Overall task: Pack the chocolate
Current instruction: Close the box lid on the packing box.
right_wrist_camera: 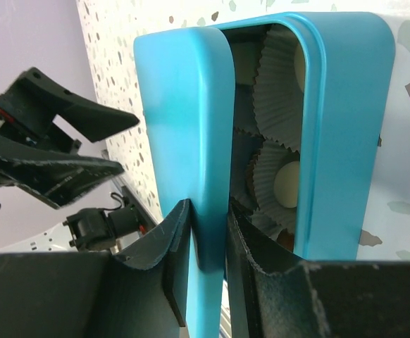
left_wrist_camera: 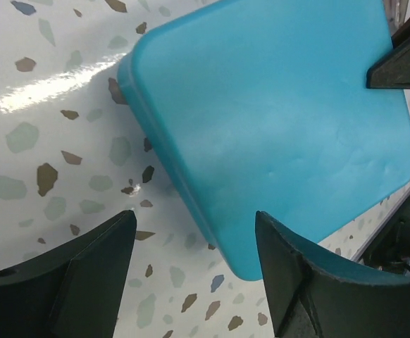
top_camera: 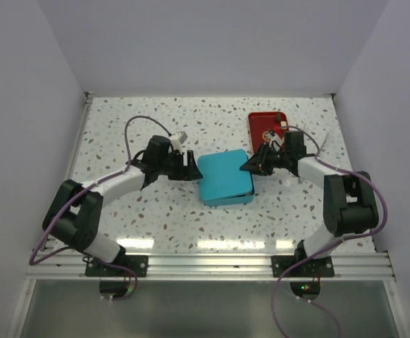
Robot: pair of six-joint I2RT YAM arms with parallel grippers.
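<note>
The teal box lies mid-table. In the right wrist view my right gripper is shut on the rim of its teal lid, which stands apart from the box base. Through the gap I see crinkled paper cups holding cream-white chocolate, with another piece further in. My left gripper is open at the box's left side. One finger is over the table and the other is by the lid's corner. The right gripper sits at the box's right edge.
A red tray lies at the back right, just behind the right arm's wrist. White walls close in the table on three sides. A metal rail carrying both arm bases runs along the near edge.
</note>
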